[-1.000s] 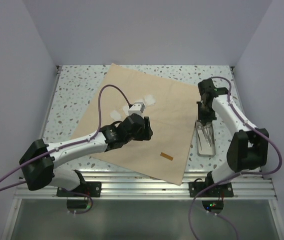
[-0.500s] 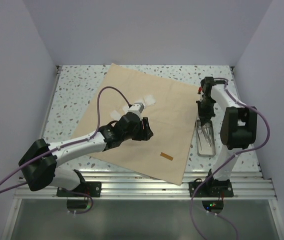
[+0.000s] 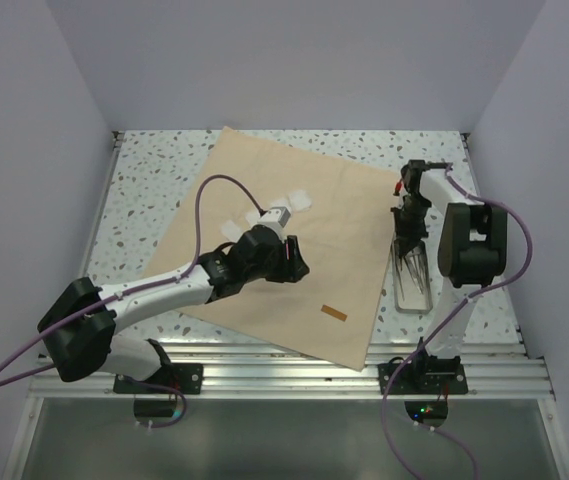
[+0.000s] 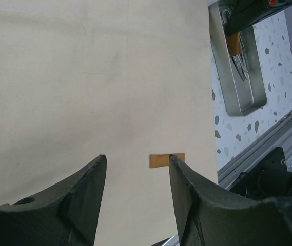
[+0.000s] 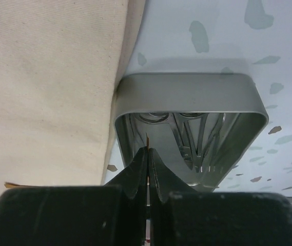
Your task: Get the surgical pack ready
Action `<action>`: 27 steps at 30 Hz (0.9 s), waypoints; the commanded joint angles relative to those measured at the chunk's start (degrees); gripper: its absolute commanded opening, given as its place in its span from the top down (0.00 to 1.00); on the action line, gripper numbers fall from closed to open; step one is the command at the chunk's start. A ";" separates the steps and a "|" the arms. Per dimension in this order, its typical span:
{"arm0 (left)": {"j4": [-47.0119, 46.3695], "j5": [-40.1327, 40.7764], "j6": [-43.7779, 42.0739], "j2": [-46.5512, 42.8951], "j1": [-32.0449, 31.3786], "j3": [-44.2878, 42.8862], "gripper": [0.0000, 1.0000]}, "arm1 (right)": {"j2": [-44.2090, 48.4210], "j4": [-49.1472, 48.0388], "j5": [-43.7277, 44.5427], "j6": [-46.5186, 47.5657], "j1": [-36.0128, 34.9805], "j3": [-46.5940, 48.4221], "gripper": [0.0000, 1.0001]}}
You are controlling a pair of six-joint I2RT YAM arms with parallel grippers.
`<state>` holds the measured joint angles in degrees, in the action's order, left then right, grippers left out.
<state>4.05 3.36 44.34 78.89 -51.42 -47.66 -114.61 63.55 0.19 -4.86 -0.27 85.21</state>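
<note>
Since the earlier view, the right arm has folded its elbow in beside the tray. Right gripper point(image 5: 147, 149): jaws pressed together, tips over the far end of the steel tray point(image 5: 187, 82). Descend vertically, clear of the rounded rim and the glossy, loop-handled instruments point(image 5: 197, 138). Left gripper point(image 4: 137, 164): jaws wide and empty above the surgical pack point(image 3: 314, 190), a matte tan woven sheet spread flat on the speckled table point(image 3: 144, 180), its edge against the tray.

matt woven cloth wrap point(image 3: 336, 228), shiny metal tray point(image 5: 187, 85)
</note>
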 commanded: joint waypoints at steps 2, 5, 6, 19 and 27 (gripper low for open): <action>-2.74 -0.81 -0.48 0.03 0.44 0.81 0.44 | -1.49 1.58 -2.90 1.00 0.10 1.63 0.97; -2.74 -0.72 -0.65 -0.23 0.62 0.81 0.44 | -1.76 1.58 -1.34 0.65 0.18 1.54 0.93; -2.65 -0.72 -0.66 -0.23 0.70 0.90 0.44 | -1.76 1.66 -1.15 0.56 0.10 1.36 0.92; -2.30 -0.28 -0.31 -1.19 0.97 2.22 0.45 | 6.65 3.51 12.19 -3.39 -0.51 1.80 0.59; 12.39 5.68 15.65 3.52 0.62 -0.75 0.42 | 21.52 -2.18 7.72 -9.81 -10.62 -3.11 0.52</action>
<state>5.52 3.88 48.93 79.07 -50.76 -46.04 -98.61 63.29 8.84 -10.37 -9.21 83.81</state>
